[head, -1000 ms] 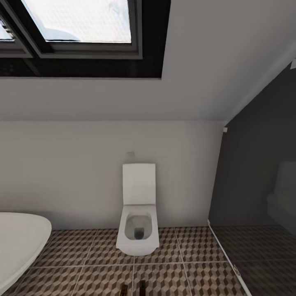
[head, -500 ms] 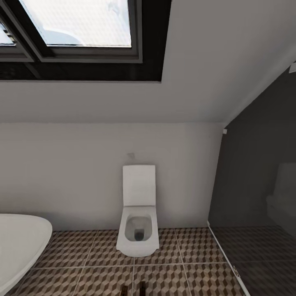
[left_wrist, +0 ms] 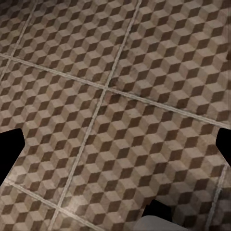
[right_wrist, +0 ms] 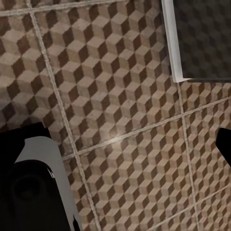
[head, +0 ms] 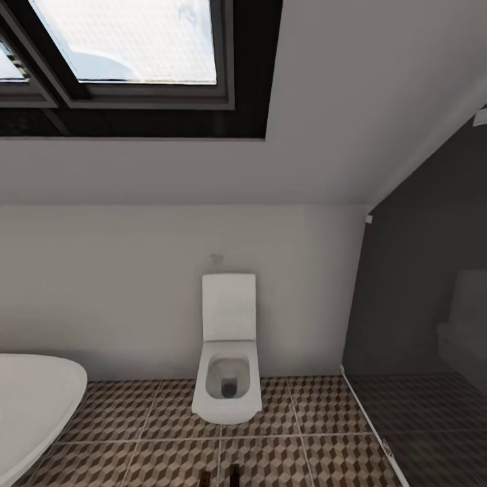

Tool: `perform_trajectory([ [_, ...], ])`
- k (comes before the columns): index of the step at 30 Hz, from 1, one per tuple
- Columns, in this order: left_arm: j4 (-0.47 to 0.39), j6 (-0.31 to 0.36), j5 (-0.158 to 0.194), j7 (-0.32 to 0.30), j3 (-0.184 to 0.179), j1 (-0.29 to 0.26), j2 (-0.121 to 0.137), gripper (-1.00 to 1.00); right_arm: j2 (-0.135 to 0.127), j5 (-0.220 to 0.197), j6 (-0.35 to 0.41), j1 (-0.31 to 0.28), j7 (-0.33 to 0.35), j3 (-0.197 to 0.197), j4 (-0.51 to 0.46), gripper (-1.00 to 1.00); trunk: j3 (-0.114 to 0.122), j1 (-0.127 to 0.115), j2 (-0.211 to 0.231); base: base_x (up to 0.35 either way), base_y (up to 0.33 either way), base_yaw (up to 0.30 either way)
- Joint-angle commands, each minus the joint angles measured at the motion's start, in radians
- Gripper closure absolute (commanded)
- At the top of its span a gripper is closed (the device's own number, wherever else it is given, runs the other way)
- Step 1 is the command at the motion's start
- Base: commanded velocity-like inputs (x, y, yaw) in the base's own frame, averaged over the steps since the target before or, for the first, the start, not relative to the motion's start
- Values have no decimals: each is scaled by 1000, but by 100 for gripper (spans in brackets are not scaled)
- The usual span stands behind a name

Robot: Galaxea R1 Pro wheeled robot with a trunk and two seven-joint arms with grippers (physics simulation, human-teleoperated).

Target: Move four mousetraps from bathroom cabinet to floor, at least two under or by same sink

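Tilting slightly up, my head view faces the toilet [head: 226,379]; both pincers hang wide and empty over floor [left_wrist: 115,96]. I judge I'm searching for the cabinet.

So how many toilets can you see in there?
1. The white toilet stands against the back wall, lid up, between the tub and the dark glass partition.

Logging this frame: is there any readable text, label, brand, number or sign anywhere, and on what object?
None: no readable text in any view.
The toilet, the white tub rim, the skylight frame and the patterned floor tiles carry no lettering.
A small mark on the wall above the toilet is too small to read.
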Motion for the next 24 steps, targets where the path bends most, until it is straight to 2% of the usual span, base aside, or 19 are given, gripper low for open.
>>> perform_trajectory([
  [1, -1, -2, 7, 3, -9, 1, 0, -100, -1, -4, 9, 0, -7, 9, -4, -100, 2, -4, 6, 0, 0, 0],
  [24, -1, 2, 7, -7, -9, 32, 0, -100, -1, -4, 9, 0, -7, 8, -4, -100, 74, -92, 167, 0, 0, 0],
])
